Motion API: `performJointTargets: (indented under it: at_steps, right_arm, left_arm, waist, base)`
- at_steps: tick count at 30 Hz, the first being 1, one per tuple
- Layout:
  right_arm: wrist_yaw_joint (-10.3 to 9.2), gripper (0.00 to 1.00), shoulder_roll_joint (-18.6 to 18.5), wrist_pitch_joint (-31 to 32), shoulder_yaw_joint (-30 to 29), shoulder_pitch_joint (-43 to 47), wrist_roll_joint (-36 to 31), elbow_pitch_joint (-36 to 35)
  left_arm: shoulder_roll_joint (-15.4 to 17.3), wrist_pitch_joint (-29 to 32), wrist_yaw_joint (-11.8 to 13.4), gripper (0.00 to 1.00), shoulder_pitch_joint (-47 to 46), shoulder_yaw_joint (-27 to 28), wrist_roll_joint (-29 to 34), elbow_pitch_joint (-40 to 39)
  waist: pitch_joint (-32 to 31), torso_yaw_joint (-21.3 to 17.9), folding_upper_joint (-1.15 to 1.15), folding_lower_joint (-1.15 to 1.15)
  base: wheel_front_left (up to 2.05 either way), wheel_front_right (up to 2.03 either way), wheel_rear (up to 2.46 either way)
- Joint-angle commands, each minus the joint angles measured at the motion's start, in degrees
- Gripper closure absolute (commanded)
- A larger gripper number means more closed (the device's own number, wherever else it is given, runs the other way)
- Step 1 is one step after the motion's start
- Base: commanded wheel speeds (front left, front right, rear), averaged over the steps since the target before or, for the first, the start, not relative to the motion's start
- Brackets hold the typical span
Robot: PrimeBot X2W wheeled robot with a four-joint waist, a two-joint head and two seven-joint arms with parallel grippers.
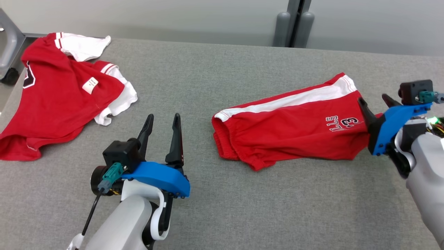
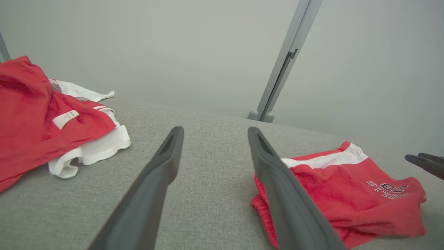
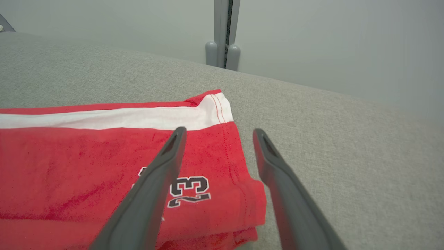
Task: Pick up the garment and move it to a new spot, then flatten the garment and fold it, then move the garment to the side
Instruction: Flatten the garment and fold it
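The garment, a pair of red shorts (image 1: 288, 135) with a white side stripe and a "23" print, lies folded in layers on the grey table (image 1: 222, 69), right of centre. My right gripper (image 1: 373, 99) stands open at its right hem. In the right wrist view one finger of this gripper (image 3: 219, 131) is over the print on the shorts (image 3: 86, 166) and the other over bare cloth-covered table; nothing is held. My left gripper (image 1: 163, 118) is open above the table, left of the shorts (image 2: 347, 194), apart from them. The left wrist view shows its fingers (image 2: 215, 130) spread.
A red and white shirt (image 1: 59, 93) lies crumpled at the table's far left, close to the left edge. A grey post (image 1: 295, 24) stands behind the back edge, and a grey wheeled frame (image 1: 8, 45) is beyond the left corner.
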Motion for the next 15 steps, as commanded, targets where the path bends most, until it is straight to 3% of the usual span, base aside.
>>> performJointTargets:
  at_steps: [1, 7, 15]
  right_arm:
    - [0.01, 0.00, -1.11, 0.47, -0.13, 0.88, 0.75, 0.47]
    - [0.01, 0.00, -2.99, 2.17, -0.85, 0.40, 1.48, 2.25]
    - [0.01, 0.00, -5.47, 8.91, 0.61, -1.76, 0.56, 5.69]
  left_arm:
    - [0.06, -0.78, 0.47, 0.00, 0.48, 0.84, -0.24, 0.62]
    - [-0.37, -1.83, 0.72, 0.00, 1.09, 1.54, -0.35, 1.13]
    - [-0.21, -2.47, 1.35, 0.00, 0.74, 2.36, 0.02, 0.31]
  waist:
    - [0.26, 0.51, 0.01, 0.01]
    - [1.62, 1.98, 0.01, 0.01]
    - [4.95, 4.34, 0.01, 0.01]
  base:
    - [0.00, 0.00, 0.00]
    - [0.00, 0.00, 0.00]
    - [0.00, 0.00, 0.00]
